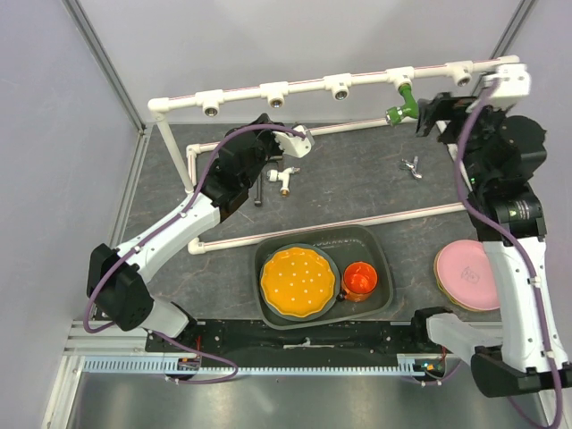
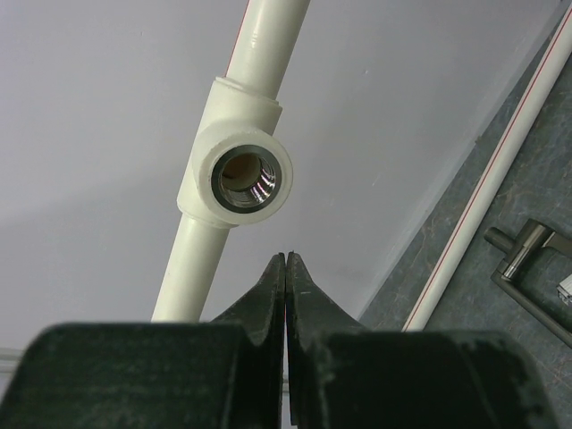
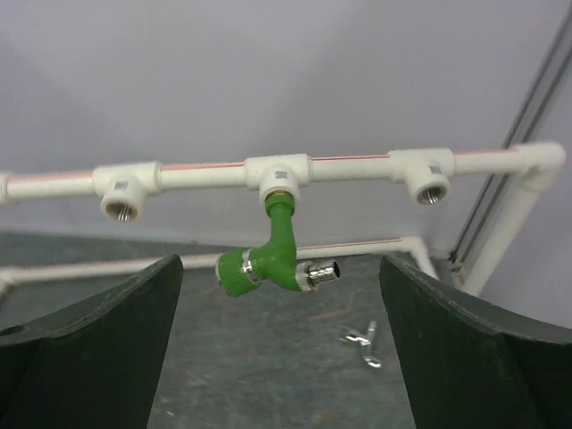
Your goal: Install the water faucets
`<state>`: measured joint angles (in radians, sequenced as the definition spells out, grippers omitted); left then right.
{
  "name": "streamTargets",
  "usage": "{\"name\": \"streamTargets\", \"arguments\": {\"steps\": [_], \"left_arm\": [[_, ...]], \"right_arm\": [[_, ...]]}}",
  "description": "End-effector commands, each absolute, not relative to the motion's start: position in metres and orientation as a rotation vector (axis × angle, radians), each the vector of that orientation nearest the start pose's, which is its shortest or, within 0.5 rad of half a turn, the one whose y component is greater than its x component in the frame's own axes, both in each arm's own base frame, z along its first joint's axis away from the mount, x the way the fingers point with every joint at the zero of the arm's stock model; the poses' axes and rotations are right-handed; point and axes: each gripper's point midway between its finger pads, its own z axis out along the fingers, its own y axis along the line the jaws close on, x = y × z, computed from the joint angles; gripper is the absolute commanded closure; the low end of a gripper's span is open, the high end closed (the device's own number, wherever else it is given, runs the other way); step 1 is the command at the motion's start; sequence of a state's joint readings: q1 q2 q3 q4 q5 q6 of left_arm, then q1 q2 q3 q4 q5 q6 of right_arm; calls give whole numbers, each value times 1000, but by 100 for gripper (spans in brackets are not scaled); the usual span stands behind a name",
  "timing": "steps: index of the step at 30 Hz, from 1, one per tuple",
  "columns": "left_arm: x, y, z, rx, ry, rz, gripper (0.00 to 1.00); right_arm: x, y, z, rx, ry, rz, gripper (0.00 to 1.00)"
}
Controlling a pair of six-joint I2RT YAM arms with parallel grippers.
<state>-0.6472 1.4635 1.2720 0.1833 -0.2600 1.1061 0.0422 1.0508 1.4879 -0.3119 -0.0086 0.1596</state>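
The green faucet (image 1: 402, 105) hangs screwed into the fourth tee socket of the white PVC top rail (image 1: 241, 89). In the right wrist view the green faucet (image 3: 273, 259) has its silver tip pointing right. My right gripper (image 1: 427, 114) is open and empty just right of it; in its own view the right gripper (image 3: 279, 264) frames the faucet from a short way back, not touching. The white-and-brass faucet (image 1: 284, 176) lies on the mat. The tiny silvery faucet (image 1: 411, 167) (image 3: 365, 344) lies farther right. My left gripper (image 1: 266, 125) (image 2: 286, 259) is shut and empty below an empty tee socket (image 2: 250, 179).
A grey tray (image 1: 375, 241) near the front holds an orange plate (image 1: 298, 281) and an orange cup (image 1: 360, 280). A pink plate (image 1: 466, 274) lies at the right. Lower PVC pipes (image 1: 357, 223) cross the dark mat. Enclosure walls stand behind and left.
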Motion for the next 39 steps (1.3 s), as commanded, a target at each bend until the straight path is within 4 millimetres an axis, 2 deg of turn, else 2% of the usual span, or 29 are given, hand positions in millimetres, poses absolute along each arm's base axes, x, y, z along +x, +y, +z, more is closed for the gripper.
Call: {"name": "streamTargets", "arguments": {"steps": [1,3,4,5,6,7,8,9,11,13,17,20,24,27,29,31,33,35,36,39], "left_arm": [[430,-227,372,1060,1177,531,98],[430,-226,373,1060,1177,533,98],[430,-226,372,1060,1177,535,98],[430,-226,372,1062,1177,534,98],[431,-227,372,1062,1177,534,98],[431,-227,370,1064,1180,535,98],[431,-227,370,1064,1180,535,98],[431,-227,370,1064,1180,535,98],[430,-226,372,1061,1178,535,98],[430,-226,372,1061,1178,535,98],[430,-226,373,1059,1176,535,98],[430,-226,373,1058,1174,534,98],[428,-226,375,1052,1171,531,98],[428,-224,377,1040,1168,533,97],[426,-222,385,1005,1163,534,90],[424,-217,394,960,1160,536,78],[422,-213,402,925,1158,533,65],[419,-208,412,880,1157,526,58],[418,-207,416,864,1154,524,52],[416,-200,427,789,1161,509,45]], "right_arm": [[336,23,469,-272,1572,-299,2],[338,21,461,-393,1598,-498,2],[338,42,451,-494,1607,-541,2],[342,49,441,-559,1621,-627,2],[337,32,440,-617,1637,-882,2],[334,47,434,-696,1621,-965,2],[342,53,422,-731,1604,-1067,2],[337,47,424,-772,1596,-1212,2],[342,57,418,-816,1583,-1242,2],[343,57,420,-828,1583,-1267,2],[350,60,411,-887,1577,-1350,2],[357,58,413,-849,1570,-1390,2],[372,44,413,-781,1581,-1419,2],[382,42,404,-775,1597,-1417,2],[389,41,397,-764,1605,-1412,2],[395,37,393,-743,1616,-1406,2],[397,35,394,-705,1618,-1387,2],[399,33,395,-678,1619,-1374,3],[400,32,395,-658,1623,-1362,5],[402,32,395,-610,1627,-1320,17]]}}
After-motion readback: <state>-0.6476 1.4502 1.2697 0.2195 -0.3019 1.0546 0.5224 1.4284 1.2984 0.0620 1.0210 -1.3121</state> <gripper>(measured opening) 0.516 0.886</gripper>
